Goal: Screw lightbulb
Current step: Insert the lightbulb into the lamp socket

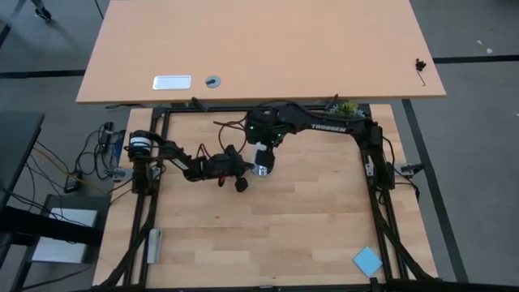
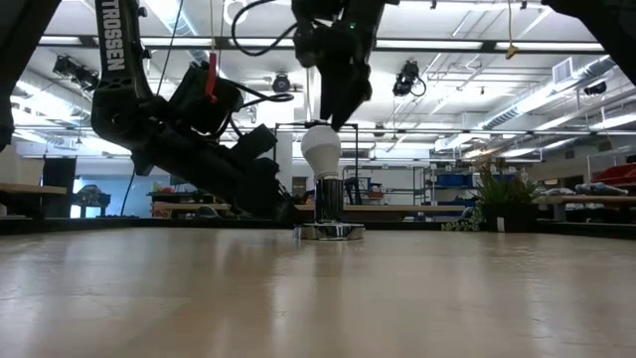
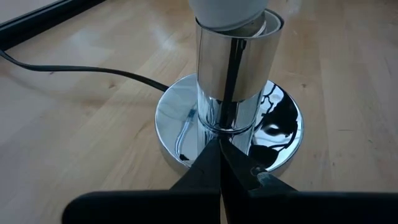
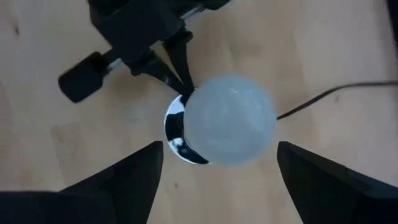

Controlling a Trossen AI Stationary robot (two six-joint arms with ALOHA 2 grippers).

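Lightbulb, white and pear-shaped, stands upright with its narrow end down inside the shiny silver socket, which rises from a round chrome base on the wooden table near its middle. Its long axis runs straight up and down, and that is what the coming move turns on. The right gripper hangs directly above, pointing down along that same axis; from its wrist camera the bulb's rounded top sits centred between the two dark fingers, which are spread wide on either side and touch nothing. In the low view those fingers hover just over the bulb's crown. The left gripper comes in low from the side, slanting down toward the table, its fingertips pressed together at the thin neck of the socket just above the chrome base; whether they truly pinch the neck or only rest against it I cannot tell. A black cord trails away from the base across the wood. My guess is that the right arm, being the one lined up over the bulb, would drop straight down, close on the glass and twist, while the left steadies the fitting. How deep the thread already sits is hidden.
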